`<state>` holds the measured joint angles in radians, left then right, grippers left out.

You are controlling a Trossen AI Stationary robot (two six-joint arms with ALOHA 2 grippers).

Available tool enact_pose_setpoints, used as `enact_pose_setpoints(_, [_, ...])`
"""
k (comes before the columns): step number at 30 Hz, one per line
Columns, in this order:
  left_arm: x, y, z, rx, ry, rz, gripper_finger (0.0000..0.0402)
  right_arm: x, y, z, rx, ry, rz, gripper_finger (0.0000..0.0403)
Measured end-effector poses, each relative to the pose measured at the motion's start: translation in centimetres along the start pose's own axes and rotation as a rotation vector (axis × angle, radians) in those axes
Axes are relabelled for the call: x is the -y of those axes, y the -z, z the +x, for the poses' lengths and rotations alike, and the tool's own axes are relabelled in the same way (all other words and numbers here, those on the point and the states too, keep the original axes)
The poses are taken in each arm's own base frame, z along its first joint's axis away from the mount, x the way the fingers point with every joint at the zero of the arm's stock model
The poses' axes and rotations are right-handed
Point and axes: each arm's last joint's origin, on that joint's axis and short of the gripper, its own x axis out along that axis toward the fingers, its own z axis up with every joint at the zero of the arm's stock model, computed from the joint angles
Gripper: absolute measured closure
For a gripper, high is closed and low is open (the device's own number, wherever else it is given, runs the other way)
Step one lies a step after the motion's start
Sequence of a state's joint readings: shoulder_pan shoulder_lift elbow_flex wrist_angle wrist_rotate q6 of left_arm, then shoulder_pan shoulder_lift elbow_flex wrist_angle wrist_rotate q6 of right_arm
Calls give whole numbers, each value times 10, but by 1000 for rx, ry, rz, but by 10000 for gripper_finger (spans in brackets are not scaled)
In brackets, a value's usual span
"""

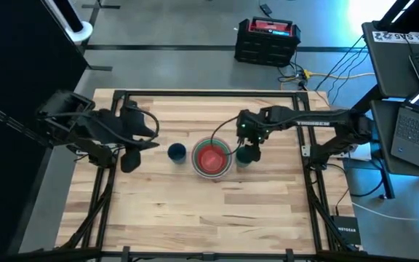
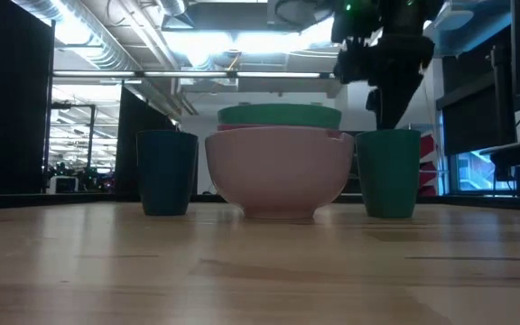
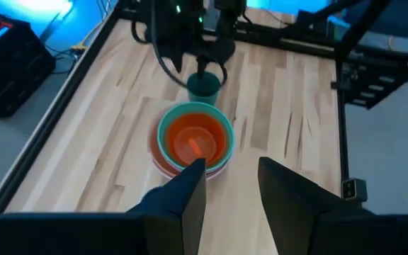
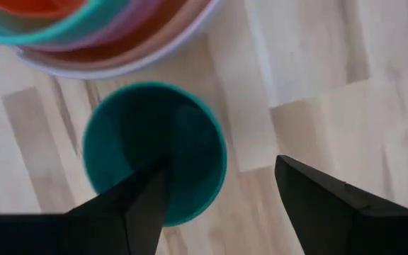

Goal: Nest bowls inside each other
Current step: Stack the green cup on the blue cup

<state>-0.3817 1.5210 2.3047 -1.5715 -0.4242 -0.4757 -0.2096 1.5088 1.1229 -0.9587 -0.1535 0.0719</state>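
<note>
A stack of nested bowls stands at the table's middle: a pale outer bowl, pinkish ones inside it, a teal-green one and an orange-red one innermost. A dark blue cup stands on its base left of the stack, and a dark green cup stands on its base right of it. My right gripper hangs open just above the green cup, pointing down, one finger over the cup's mouth and one outside its rim. My left gripper is open and empty, raised left of the blue cup.
The dark frame rails run along the table's far edge and both sides. Bare wood lies between the bowls and the near edge. A black crate and laptops sit off the table.
</note>
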Motion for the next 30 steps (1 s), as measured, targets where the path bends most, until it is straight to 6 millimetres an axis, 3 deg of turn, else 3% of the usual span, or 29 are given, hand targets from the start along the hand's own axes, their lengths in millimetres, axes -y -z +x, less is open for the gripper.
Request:
enact_pose_setpoints(4, [0, 0, 0, 1, 0, 14, 289, 7, -7, 21, -51, 33, 8, 169])
enact_pose_setpoints(7, [0, 0, 0, 1, 0, 26, 289, 10, -10, 31, -93, 35, 16, 211])
enact_pose_setpoints(17, [1, 1, 1, -4, 1, 51, 289, 2, -5, -5, -157, -4, 31, 395])
enact_pose_setpoints(20, [1, 1, 1, -4, 1, 61, 289, -6, -5, -53, -91, -12, 25, 402])
enact_pose_setpoints(23, [1, 1, 1, -4, 1, 61, 289, -18, -25, -102, 125, -45, 17, 402])
enact_pose_setpoints(26, [1, 1, 1, -4, 1, 61, 289, -30, -64, -132, 381, -90, -22, 402])
enact_pose_setpoints(30, [1, 1, 0, -4, 8, 48, 289, -39, -124, -126, 511, -137, -63, 402])
